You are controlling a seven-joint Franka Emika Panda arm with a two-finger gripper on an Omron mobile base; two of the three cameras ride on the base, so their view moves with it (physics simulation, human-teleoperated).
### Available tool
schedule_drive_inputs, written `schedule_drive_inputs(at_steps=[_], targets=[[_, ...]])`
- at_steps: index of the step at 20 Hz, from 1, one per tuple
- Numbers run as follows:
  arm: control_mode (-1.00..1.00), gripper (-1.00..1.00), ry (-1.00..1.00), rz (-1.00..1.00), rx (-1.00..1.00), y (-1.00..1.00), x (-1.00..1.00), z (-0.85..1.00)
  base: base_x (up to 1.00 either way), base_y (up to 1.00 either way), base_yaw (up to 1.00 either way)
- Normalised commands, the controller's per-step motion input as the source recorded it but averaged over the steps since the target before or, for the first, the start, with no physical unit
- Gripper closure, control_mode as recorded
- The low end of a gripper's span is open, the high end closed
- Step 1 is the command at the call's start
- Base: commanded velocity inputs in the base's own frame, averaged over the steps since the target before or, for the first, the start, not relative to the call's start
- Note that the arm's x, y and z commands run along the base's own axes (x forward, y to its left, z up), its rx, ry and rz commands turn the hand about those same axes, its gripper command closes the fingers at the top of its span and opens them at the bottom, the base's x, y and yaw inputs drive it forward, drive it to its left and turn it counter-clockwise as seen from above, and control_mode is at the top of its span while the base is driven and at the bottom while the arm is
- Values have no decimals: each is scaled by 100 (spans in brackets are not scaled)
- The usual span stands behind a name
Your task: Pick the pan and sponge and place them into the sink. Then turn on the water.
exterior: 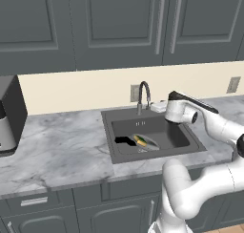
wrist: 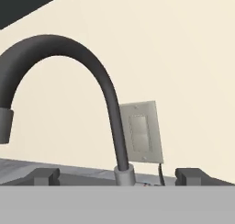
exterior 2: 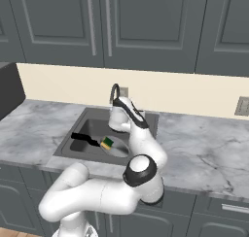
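Grey marble table (exterior: pixel 62 146) runs under dark cabinets (exterior: pixel 119 22) and a cream back wall (wrist: pixel 174 48), and that is where your tool (wrist: pixel 118 175) works. You have it released, its two dark fingertips (wrist: pixel 45 175) spread wide with nothing between them, pointed at the base of the faucet (wrist: pixel 103 87). From the hand view you look straight at the dark gooseneck, which arches up from its grey collar and curls over to the left, its spout end hanging at the left edge; no stream falls from it. Just beside the neck a grey wall outlet (wrist: pixel 142 131) sits on the cream wall.

Your hand (exterior: pixel 180 110) hovers over the rear right part of the sink (exterior: pixel 183 139), near the faucet at the back rim. Down in the dark basin the pan (exterior: pixel 148 143) lies on the floor toward the front left, its black handle (exterior: pixel 125 141) pointing left. The sponge (exterior 2: pixel 107 143) rests inside the pan, green over yellow. At the far left edge of the table stands a dark appliance (exterior: pixel 10 113).
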Motion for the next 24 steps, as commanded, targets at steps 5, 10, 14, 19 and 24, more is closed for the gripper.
schedule_drive_inputs(at_steps=[5, 10, 14, 19, 24], targets=[[-100, -100, 5, 0, 2, -14, 33, -11, 0, 0, 0], [-100, -100, 6, 0, 4, -20, 30, -7, 0, 0, 0], [-100, -100, 7, 0, 4, -21, 28, -3, 0, 0, 0], [-100, -100, 7, 4, 3, -6, 11, -9, 0, 0, 0], [-100, -100, 9, 8, 0, 8, 0, -15, 0, 0, 0]])
